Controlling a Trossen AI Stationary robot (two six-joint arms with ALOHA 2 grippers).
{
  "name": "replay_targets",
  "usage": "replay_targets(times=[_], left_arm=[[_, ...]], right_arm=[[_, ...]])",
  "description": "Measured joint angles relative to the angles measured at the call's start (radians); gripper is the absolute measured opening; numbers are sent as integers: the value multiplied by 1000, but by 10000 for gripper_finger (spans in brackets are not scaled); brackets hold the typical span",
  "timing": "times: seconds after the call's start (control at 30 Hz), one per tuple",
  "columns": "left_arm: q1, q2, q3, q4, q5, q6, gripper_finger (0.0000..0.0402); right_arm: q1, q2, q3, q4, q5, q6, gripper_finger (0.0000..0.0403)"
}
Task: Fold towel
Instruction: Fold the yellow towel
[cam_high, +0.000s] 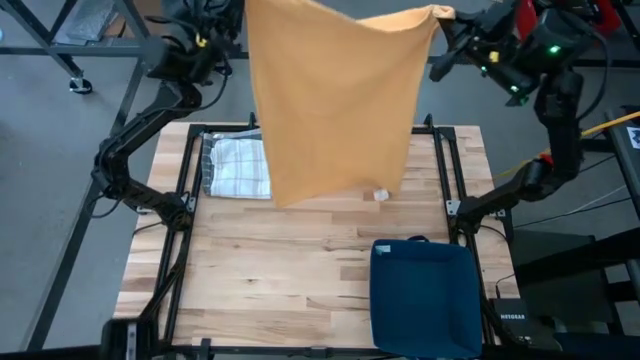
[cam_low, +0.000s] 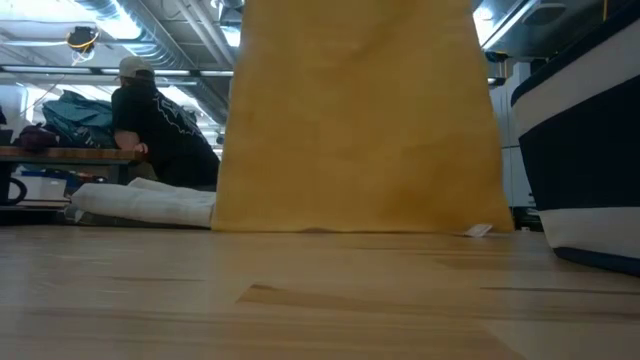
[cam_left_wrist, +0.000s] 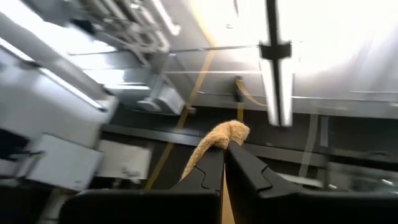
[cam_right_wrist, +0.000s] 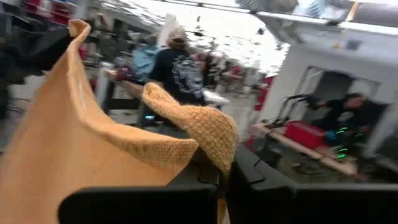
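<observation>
A mustard-yellow towel (cam_high: 335, 100) hangs spread between my two grippers high above the table's far part; its lower edge (cam_low: 350, 228) reaches the tabletop in the low view. My left gripper (cam_high: 243, 8) is shut on the towel's upper left corner. My right gripper (cam_high: 445, 18) is shut on its upper right corner. A small white tag (cam_high: 380, 195) shows at the towel's lower right corner. My left gripper pinches the towel's upper corner (cam_left_wrist: 219, 138) between its two fingers; a tuft of cloth sticks out past the fingertips. The towel hangs below. My right gripper pinches the other upper corner (cam_right_wrist: 211, 140) between its two fingers, cloth bunched over the fingertips. The top edge (cam_right_wrist: 124, 140) sags slightly between the grippers.
A white checked cloth (cam_high: 238, 166) lies folded on the table's far left, partly behind the towel. A dark blue bin (cam_high: 425, 295) stands at the near right. The bare wooden tabletop (cam_high: 280, 270) lies near and left. A person (cam_low: 160, 125) sits beyond the table.
</observation>
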Motion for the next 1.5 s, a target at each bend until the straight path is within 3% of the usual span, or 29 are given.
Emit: replay_targets(times=[0.23, 0.57, 0.9, 1.03, 1.23, 1.5], left_arm=[[73, 90, 42, 49, -31, -85, 0], [90, 291, 291, 42, 11, -101, 0], [125, 359, 452, -51, 44, -113, 0], [144, 359, 495, -63, 153, -189, 0], [127, 352, 509, -83, 394, -334, 0], [51, 301, 509, -321, 716, -403, 0]], right_arm=[[0, 35, 0, 76, 106, -140, 5], [-3, 35, 0, 116, 239, -262, 5], [-112, 29, 0, 153, 223, -312, 5], [-111, 27, 0, 133, 206, -256, 5], [-99, 3, 1, 0, 87, -110, 5], [6, -10, -1, -310, -30, 126, 5]])
